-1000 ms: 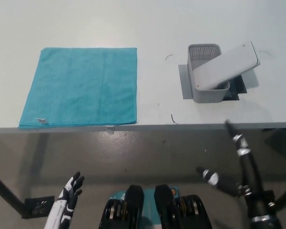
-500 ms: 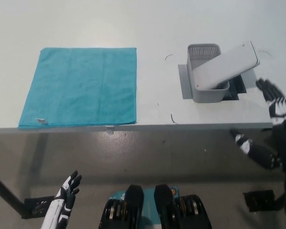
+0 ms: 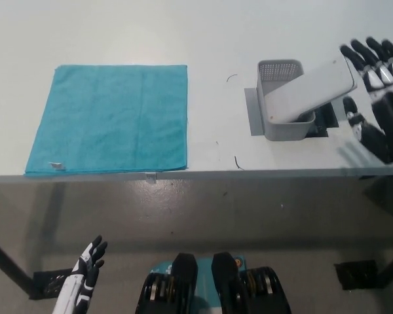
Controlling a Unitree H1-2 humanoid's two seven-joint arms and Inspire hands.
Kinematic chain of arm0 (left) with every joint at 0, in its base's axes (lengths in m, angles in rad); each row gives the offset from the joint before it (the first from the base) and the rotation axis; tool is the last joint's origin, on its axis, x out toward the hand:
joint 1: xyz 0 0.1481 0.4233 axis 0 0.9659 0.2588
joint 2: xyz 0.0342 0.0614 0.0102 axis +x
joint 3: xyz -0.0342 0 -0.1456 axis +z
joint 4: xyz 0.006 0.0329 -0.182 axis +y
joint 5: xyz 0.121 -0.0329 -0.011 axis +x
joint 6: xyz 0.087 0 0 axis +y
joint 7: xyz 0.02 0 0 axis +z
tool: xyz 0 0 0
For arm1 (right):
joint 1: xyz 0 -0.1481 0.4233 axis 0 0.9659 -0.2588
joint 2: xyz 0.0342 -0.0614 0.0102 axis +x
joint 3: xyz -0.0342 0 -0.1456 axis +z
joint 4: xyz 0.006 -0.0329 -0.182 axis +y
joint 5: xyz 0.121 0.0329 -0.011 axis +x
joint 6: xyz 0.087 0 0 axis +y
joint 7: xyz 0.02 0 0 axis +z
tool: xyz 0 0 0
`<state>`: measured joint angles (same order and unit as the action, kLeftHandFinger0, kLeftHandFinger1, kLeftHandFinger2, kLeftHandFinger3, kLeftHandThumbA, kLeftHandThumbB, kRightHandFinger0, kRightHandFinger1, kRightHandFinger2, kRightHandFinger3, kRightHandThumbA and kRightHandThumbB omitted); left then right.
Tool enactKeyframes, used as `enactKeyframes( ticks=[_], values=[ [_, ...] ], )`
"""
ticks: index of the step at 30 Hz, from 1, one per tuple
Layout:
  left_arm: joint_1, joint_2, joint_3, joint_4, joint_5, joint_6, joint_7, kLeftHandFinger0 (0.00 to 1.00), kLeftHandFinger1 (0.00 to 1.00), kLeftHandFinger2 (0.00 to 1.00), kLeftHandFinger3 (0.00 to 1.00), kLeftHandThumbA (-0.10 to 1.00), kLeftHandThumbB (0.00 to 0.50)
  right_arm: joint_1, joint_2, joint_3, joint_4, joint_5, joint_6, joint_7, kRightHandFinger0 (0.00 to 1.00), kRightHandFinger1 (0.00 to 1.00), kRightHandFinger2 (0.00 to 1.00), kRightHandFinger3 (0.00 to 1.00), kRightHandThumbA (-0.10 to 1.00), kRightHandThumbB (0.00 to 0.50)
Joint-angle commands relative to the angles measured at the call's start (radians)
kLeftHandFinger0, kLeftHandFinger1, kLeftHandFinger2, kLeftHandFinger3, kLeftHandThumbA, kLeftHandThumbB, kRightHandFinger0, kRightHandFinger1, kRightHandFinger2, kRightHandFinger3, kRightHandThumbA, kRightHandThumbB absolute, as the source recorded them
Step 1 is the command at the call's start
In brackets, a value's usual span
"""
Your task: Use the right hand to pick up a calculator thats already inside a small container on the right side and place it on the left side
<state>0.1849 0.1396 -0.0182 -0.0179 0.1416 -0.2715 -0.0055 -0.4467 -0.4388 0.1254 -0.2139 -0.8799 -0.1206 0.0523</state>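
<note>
The black right hand (image 3: 380,98) sits at the right edge of the view with its fingers (image 3: 363,55) spread apart and holding nothing. It hangs over the white worktop (image 3: 209,39), just beside the raised end of the calculator (image 3: 309,90), which it does not appear to touch.

The calculator is a flat, light grey slab seen from its plain side. It stands tilted: its lower end rests inside the small grey container (image 3: 283,104) and its upper end leans out over the container's right rim, pointing toward the hand. It looks rigid and light, with a smooth casing that may slip under a loose grip. The sensible place to take hold is probably the free upper end, with the fingers pinching across its narrow width, so it can be drawn up and out along its own slant without dragging the container.

The container is a slotted plastic basket, open at the top, standing on the right side of the worktop on a grey base with a dark patch beside it. The calculator is all that can be seen in it.

Well apart on the left lies a flat teal cloth (image 3: 111,118), square to the worktop's edge.

The white left hand (image 3: 85,278) rests low at the lower left, below the worktop, fingers loosely open
</note>
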Motion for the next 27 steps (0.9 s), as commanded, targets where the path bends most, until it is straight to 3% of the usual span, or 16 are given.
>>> enactKeyframes(
  ticks=[1, 5, 8, 17, 27],
  values=[
    [0.002, 0.015, 0.020, -0.010, -0.005, -0.071, 0.013, 1.00, 1.00, 1.00, 1.00, 1.00, 0.209, -0.131, -0.038, 0.034, 0.038, -0.161, 0.141, 0.201, 1.00, 1.00, 1.00, 1.00, 0.38, 0.500],
    [0.004, 0.014, 0.026, -0.010, 0.005, -0.070, 0.011, 1.00, 1.00, 1.00, 1.00, 1.00, 0.210, -0.163, -0.033, 0.050, 0.107, -0.162, 0.160, 0.202, 1.00, 1.00, 1.00, 1.00, 0.37, 0.500],
    [0.006, 0.017, 0.032, -0.003, 0.008, -0.083, 0.011, 1.00, 1.00, 1.00, 1.00, 1.00, 0.200, -0.202, -0.030, 0.086, 0.170, -0.208, 0.185, 0.230, 1.00, 1.00, 1.00, 1.00, 0.46, 0.500],
    [0.014, 0.013, 0.038, 0.006, -0.031, -0.095, 0.000, 1.00, 1.00, 1.00, 1.00, 1.00, 0.196, -0.257, -0.035, 0.168, 0.327, -0.246, 0.210, 0.245, 1.00, 1.00, 1.00, 1.00, 0.61, 0.500],
    [0.014, 0.014, 0.043, 0.003, -0.016, -0.084, 0.008, 1.00, 1.00, 1.00, 1.00, 1.00, 0.201, -0.266, -0.059, 0.157, 0.250, -0.215, 0.248, 0.350, 1.00, 1.00, 1.00, 1.00, 0.69, 0.500]
  ],
)
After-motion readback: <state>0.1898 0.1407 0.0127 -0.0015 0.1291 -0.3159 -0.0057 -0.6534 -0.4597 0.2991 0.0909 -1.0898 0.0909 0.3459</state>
